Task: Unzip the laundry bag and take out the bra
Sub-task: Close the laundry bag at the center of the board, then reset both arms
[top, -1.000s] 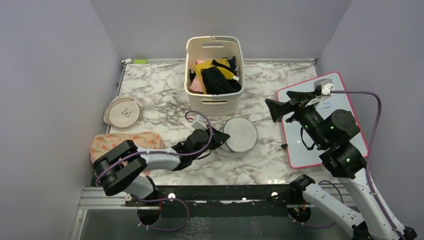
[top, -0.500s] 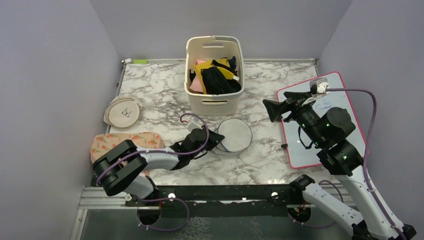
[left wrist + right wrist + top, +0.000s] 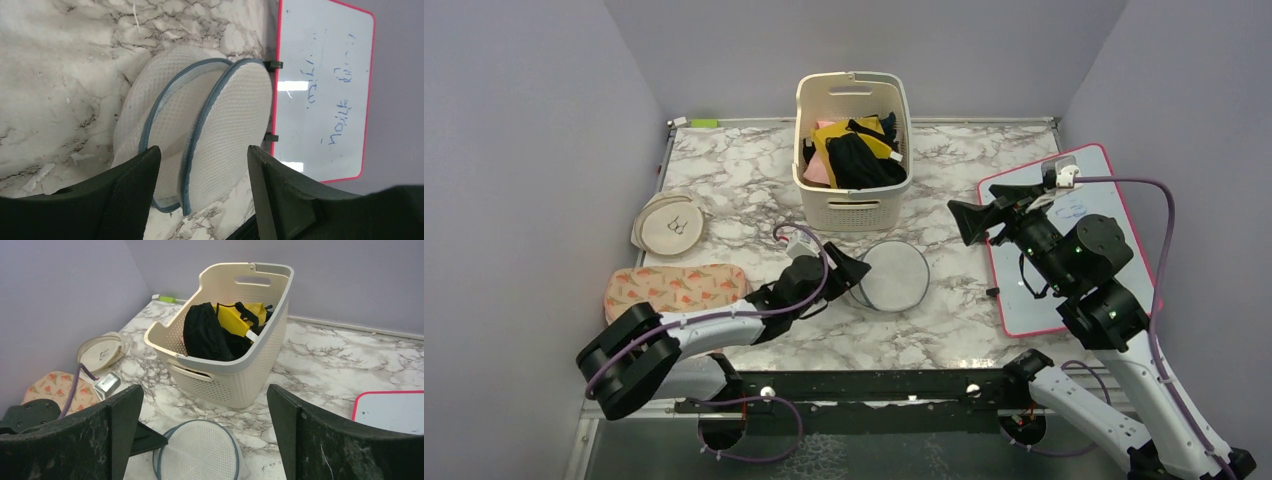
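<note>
Fingers [image 3: 131,197] of the left gripper [image 3: 202,152] stand apart on either side of the laundry bag [image 3: 200,120] without clamping it. One side shows a clear gap, while the other finger's edge overlaps the mesh, so we cannot tell if it touches. A second ago they were pinched shut on the bag's left rim and the drum looked propped up. Now it lies flat on the marble table [image 3: 734,180], just in front of the cream basket [image 3: 854,205], and the left arm has drawn back, elbow swung toward the near edge. We read this as a release. No dark shape shows through the mesh, and a black strappy garment we take for the bra [image 3: 859,158] lies in the basket, so removal looks done. We cannot tell whether the zip is open. The right gripper [image 3: 964,222] hovers with its jaws wide apart and empty, shifted slightly leftward since then.
</note>
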Robot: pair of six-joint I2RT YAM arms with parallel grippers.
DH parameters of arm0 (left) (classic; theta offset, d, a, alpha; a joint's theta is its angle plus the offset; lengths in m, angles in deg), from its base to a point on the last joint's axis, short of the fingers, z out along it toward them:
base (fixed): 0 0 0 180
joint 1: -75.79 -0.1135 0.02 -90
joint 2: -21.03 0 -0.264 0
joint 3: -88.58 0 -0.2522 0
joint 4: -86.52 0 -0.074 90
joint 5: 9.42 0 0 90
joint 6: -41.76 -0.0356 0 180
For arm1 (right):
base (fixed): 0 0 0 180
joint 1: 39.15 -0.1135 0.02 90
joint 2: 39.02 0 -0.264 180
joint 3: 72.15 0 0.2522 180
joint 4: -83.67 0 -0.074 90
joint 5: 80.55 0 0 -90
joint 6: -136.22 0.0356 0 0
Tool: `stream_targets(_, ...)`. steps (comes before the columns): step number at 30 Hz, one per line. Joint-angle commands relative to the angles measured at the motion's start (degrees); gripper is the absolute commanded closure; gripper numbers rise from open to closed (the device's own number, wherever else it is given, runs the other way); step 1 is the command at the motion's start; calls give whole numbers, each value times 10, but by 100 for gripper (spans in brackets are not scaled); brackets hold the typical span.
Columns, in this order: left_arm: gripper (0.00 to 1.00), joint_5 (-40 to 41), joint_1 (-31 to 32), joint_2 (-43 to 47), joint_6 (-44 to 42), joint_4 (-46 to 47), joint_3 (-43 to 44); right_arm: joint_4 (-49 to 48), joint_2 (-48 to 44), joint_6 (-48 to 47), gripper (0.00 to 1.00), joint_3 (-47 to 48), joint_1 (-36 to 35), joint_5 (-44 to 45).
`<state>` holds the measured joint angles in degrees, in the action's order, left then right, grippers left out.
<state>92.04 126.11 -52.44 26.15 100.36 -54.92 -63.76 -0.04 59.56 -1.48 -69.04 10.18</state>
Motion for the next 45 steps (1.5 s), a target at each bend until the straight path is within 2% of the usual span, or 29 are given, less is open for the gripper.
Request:
stream_targets(1, 39, 56, -5, 72, -75, -110, 32, -12, 1, 7, 8, -11, 2, -14)
stream_targets(7, 31, 79, -23, 129, -148, -193, 61, -18, 7, 8, 8, -13, 2, -19)
stream_targets(9, 26, 53, -41, 130, -194, -189, 75, -18, 10, 7, 8, -13, 2, -20)
stream_targets(13, 12, -43, -116, 101, -289, -194, 133, -11, 17, 4, 8, -7, 2, -22)
stream_targets(21, 10, -153, -301, 98, -422, -159, 246, 24, 34, -3, 2, 17, 2, 13)
stream_targets(23, 10, -150, -336, 107, -489, -184, 300, 39, 40, -6, 0, 29, 2, 24)
stream_targets(25, 10, -98, -349, 127, -585, -219, 365, 49, 45, -8, 0, 40, 2, 29)
stream_targets(29, 9, -33, -350, 188, -701, -193, 390, 38, 53, -20, 0, 56, 2, 26)
stream_targets(34, 8, -21, -350, 240, -714, -197, 401, 35, 79, -23, 0, 98, 2, 35)
stream_targets(38, 8, -45, -350, 271, -706, -163, 370, 29, 85, -28, 0, 120, 2, 41)
stream_targets(42, 8, -43, -350, 271, -706, -163, 368, 30, 82, -32, 0, 135, 2, 54)
stream_targets(45, 8, -45, -350, 270, -702, -163, 367, 30, 68, -45, 0, 132, 2, 33)
